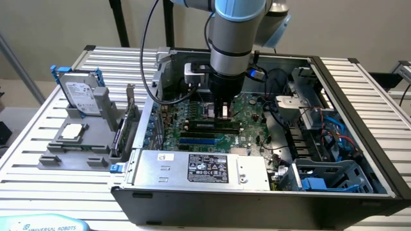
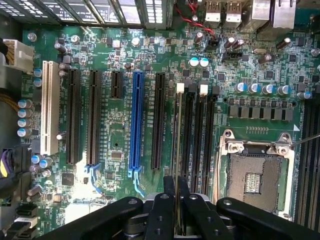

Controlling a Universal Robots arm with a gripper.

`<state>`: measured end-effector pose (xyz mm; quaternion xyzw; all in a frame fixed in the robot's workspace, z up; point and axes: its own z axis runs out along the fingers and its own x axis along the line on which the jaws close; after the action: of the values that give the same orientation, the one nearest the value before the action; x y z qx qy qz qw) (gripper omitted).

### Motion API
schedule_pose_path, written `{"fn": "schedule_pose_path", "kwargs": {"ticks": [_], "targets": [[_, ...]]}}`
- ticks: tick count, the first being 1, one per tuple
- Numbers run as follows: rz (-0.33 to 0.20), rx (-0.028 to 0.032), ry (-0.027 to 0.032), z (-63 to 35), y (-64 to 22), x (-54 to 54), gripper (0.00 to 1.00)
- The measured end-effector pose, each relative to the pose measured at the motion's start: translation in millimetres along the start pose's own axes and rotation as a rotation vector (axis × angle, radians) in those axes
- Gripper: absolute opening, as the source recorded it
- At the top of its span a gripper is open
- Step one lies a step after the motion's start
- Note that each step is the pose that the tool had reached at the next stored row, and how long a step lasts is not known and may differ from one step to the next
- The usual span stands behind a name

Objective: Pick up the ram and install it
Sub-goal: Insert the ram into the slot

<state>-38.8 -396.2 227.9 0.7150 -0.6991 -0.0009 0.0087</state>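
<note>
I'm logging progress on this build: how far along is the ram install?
Pickup looks done: the gripper is shut on the ram, seen edge-on. In hand: the stick hangs over a memory slot on the motherboard, inside the case. Left: seating; whether it has entered the slot, I can't tell.

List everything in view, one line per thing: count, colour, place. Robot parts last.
computer case: one, black, open on the slatted table.
motherboard: one, green, inside the case.
ram: one, thin, seen edge-on, between the fingers over the black memory slots.
expansion slots: one blue, one white, several black, on the motherboard.
processor socket: one, metal-framed, empty, beside the memory slots.
power supply: one, grey, at the case's near edge.
hard drive: one, silver, upright in a grey holder, exterior view's left.
gripper: one, black, closed on the ram.
</note>
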Motion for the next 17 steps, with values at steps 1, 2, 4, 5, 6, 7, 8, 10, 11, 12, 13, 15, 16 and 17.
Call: {"fn": "schedule_pose_path", "kwargs": {"ticks": [1, 2, 4, 5, 6, 7, 8, 10, 11, 12, 13, 15, 16, 17], "targets": [[0.001, 0.0, -0.0001, 0.1, 0.0, -0.1, 0.14], [0.002, 0.0, -0.0001, 0.1, 0.0, -0.3, 0.14], [0.004, 0.0, -0.0001, 0.1, 0.0, -0.5, 0.14], [0.005, -0.0001, -0.0001, 0.1, 0.0, -0.6, 0.14], [0.007, -0.0001, -0.0001, 0.2, 0.0, -0.7, 0.14], [0.008, -0.0001, -0.0001, 0.2, 0.0, -0.8, 0.14], [0.008, -0.0002, 0.0, 0.3, 0.0, -0.8, 0.14], [0.009, -0.0002, -0.0001, 0.5, 0.0, -0.8, 0.14], [0.009, -0.0001, -0.0001, 0.7, 0.0, -0.8, 0.14], [0.009, -0.0001, -0.0001, 0.9, 0.0, -0.8, 0.14], [0.009, -0.0001, -0.0001, 1.1, 0.0, -0.8, 0.14], [0.01, -0.0001, -0.0001, 1.5, 0.0, -0.8, 0.14], [0.01, -0.0001, -0.0001, 1.7, 0.0, -0.8, 0.14], [0.01, -0.0001, -0.0002, 2.0, 0.0, -0.8, 0.14]]}}
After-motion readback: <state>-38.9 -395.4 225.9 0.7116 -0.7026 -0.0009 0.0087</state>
